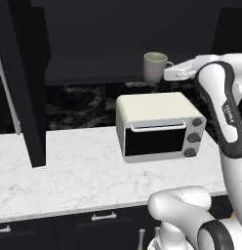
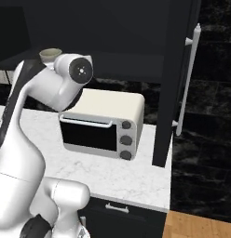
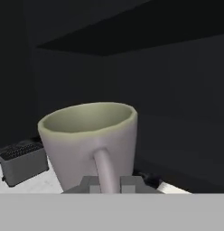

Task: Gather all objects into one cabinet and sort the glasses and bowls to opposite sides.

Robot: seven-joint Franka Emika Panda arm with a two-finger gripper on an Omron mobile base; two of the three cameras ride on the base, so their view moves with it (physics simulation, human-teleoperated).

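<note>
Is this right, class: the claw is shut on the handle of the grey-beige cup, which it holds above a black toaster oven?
Not quite. The toaster oven is cream-white, not black, as the left base view shows. The claw is indeed shut on the handle of the grey-beige cup, above it.

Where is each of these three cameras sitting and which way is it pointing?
Left base view: behind the arm on its left, looking forward over the counter at the toaster oven and the cup; the white arm rises at right.
Right base view: behind on the right, facing the same toaster oven, with the cabinet door at right; the arm rises at left.
Hand view: on the hand, looking along the gripper, shut on the cup's handle.
Shared: all three show the cup.
</note>
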